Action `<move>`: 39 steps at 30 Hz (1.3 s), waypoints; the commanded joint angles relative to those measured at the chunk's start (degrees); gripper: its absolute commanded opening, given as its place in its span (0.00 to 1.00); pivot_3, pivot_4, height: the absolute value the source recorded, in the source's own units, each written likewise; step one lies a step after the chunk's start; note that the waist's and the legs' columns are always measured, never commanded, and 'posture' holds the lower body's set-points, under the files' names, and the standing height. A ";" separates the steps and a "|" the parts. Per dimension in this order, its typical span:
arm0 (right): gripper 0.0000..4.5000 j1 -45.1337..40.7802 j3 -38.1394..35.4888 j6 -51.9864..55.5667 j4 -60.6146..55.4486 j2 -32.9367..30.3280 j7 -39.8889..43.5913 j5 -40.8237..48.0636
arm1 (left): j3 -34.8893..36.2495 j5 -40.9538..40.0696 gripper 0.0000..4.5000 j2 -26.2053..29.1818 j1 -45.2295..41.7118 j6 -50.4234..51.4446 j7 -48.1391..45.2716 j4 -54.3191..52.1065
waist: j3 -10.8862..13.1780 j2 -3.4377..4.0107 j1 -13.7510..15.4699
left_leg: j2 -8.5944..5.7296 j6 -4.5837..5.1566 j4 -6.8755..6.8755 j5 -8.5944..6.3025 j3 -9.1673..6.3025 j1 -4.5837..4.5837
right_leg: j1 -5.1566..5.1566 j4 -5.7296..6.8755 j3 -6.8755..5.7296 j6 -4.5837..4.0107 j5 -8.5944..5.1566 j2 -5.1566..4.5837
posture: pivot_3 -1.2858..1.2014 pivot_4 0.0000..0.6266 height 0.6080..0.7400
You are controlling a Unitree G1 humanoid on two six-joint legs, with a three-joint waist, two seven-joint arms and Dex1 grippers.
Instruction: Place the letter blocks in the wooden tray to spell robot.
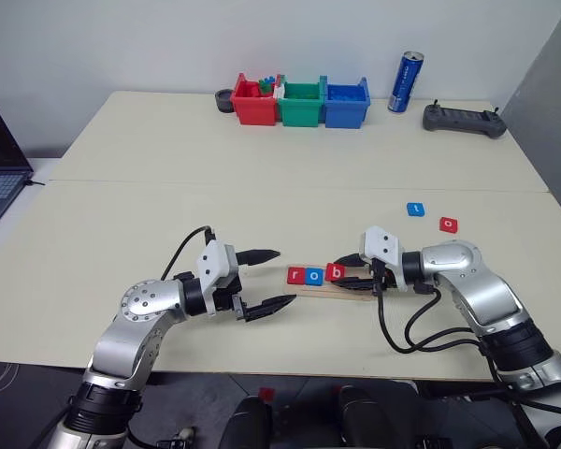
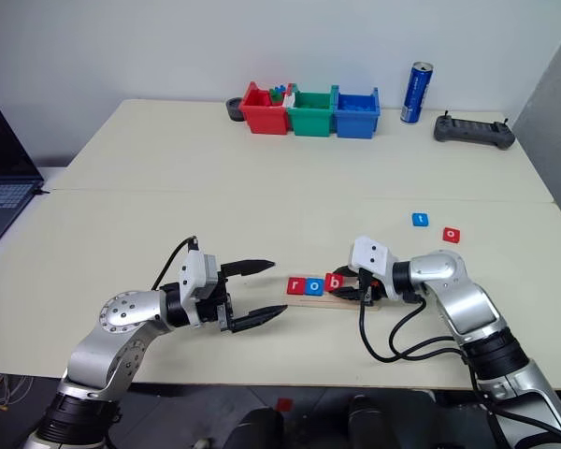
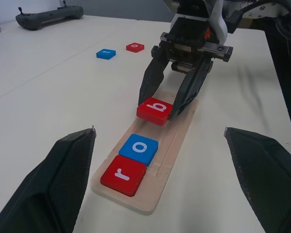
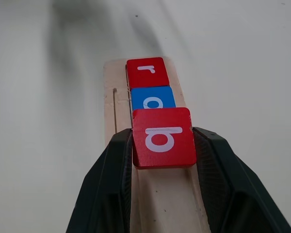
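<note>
Red r (image 3: 123, 175) and blue o (image 3: 138, 148) sit at the wooden tray's (image 3: 177, 145) left end, the right gripper (image 4: 162, 145) pinches red b (image 3: 155, 110) just above the groove, left gripper (image 1: 266, 280) hangs wide beside it, and blue t (image 1: 416, 210) and red o (image 1: 448, 224) wait far right.

Two blocks (image 3: 131, 161) lie in the tray (image 3: 177, 145) (third perhaps above).

Red r block (image 3: 123, 175), blue o block (image 3: 138, 149), red b block (image 3: 155, 110); pale wooden tray (image 3: 172, 150).
</note>
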 commanded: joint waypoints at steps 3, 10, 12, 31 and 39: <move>0.32 -0.52 0.93 -1.31 -0.69 0.01 0.09 -0.78 | 0.86 0.03 1.00 0.39 -0.15 -1.68 -0.14 -0.55 | 0.00 0.00 -0.02 | 0.00 0.00 0.00 0.00 0.00 0.00 | 0.00 0.00 0.00 0.00 0.00 0.00 | 0.52 0.24 1.00; 0.32 -0.47 1.30 -0.61 -0.30 0.34 -0.38 -1.72 | 0.87 -0.12 1.00 0.60 0.17 -1.74 -0.01 -0.93 | 0.00 0.00 -0.01 | 0.00 0.00 0.00 0.00 0.00 0.00 | 0.00 0.01 -0.01 0.00 0.00 0.01 | 0.52 0.24 1.00; 0.32 -0.79 1.19 -0.92 0.44 0.47 -0.27 -1.97 | 0.89 -0.27 1.00 0.60 0.20 -1.50 0.11 -1.20 | 0.00 0.00 -0.01 | 0.00 0.00 0.00 0.00 0.00 0.00 | 0.00 0.00 -0.01 0.00 0.00 0.01 | 0.52 0.24 1.00; 0.32 -1.87 1.96 -1.27 2.50 1.59 -0.63 -2.77 | 0.94 -0.30 1.00 1.09 0.35 -1.72 -0.09 -1.24 | 0.00 0.00 -0.12 | 0.00 0.00 0.00 0.00 0.00 0.00 | 0.00 0.01 -0.01 0.00 0.00 0.01 | 0.52 0.24 1.00; 0.32 -1.94 1.93 -1.35 2.67 1.33 -0.29 -2.82 | 0.83 -0.35 1.00 1.13 0.45 -1.34 0.17 -1.82 | 0.00 0.00 -0.17 | 0.01 0.00 0.00 0.00 -0.02 0.00 | 0.00 0.01 -0.02 0.00 0.00 0.01 | 0.52 0.24 1.00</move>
